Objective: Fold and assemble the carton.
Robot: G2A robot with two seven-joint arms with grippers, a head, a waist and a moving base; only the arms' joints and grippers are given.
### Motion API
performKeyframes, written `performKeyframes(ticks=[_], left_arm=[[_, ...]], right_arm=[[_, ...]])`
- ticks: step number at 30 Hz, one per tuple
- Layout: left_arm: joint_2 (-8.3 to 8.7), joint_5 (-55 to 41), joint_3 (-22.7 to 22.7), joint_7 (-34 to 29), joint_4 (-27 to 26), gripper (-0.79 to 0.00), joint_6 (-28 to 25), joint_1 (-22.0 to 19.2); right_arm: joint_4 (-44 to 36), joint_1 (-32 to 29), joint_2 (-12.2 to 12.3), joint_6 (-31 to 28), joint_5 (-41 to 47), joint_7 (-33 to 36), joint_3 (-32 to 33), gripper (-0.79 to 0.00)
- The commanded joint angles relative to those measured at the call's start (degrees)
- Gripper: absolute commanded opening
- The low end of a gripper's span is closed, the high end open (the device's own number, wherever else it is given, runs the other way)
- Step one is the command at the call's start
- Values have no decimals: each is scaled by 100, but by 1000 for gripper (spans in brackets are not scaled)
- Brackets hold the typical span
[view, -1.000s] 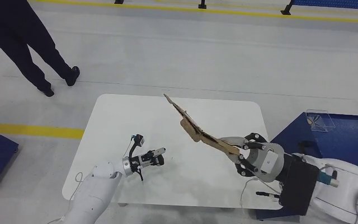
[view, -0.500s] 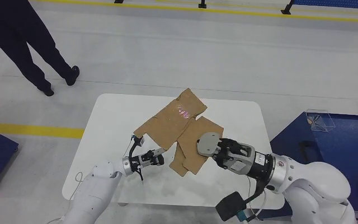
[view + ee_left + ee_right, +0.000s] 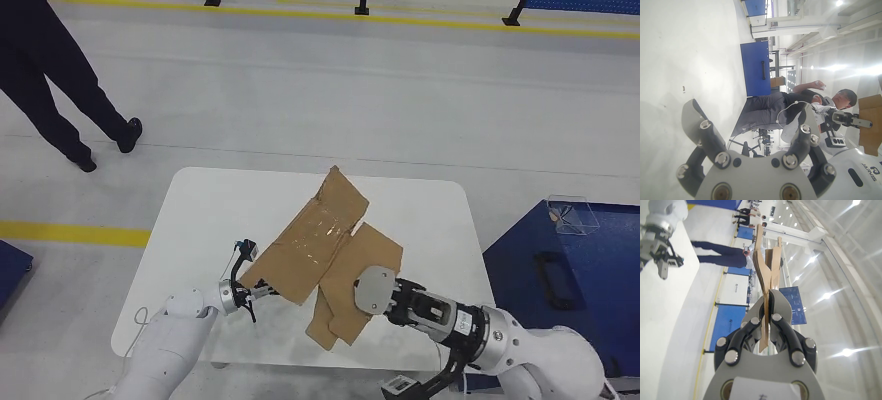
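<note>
The carton (image 3: 310, 240) is a flattened brown cardboard blank with several flaps, held tilted above the middle of the white table (image 3: 200, 220). My right gripper (image 3: 368, 288) is shut on its near right edge. In the right wrist view the carton (image 3: 764, 262) runs edge-on away from the right gripper (image 3: 767, 294), its layers splayed apart. My left gripper (image 3: 256, 291) sits low over the table's near left part, at the carton's lower left corner and partly under it. In its own view the left gripper (image 3: 751, 113) is open and holds nothing.
A blue cabinet (image 3: 560, 270) stands right of the table, with a clear plastic box (image 3: 570, 213) on top. The far left part of the table is bare. The table's near edge lies under both arms.
The right arm turned the carton from edge-on to broad face up and brought it down and left, so its corner now covers the left gripper. The left arm stayed put.
</note>
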Motion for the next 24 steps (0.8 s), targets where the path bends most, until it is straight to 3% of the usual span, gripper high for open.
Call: performKeyframes(ticks=[1,6,10,13,18,24], left_arm=[[0,0,0,0,0,0,0,0],[0,0,0,0,0,0,0,0],[0,0,0,0,0,0,0,0],[0,0,0,0,0,0,0,0],[0,0,0,0,0,0,0,0],[0,0,0,0,0,0,0,0]], right_arm=[[0,35,2,-768,1708,-94,483,-785],[0,-233,17,-2859,5128,202,1556,-785],[263,-865,50,-4043,8032,1199,1883,-785],[498,-1145,224,-4050,9862,2315,1462,-785],[1235,-1087,581,-4050,12536,4331,676,-785],[2257,-958,819,-4050,14872,5924,125,-785]])
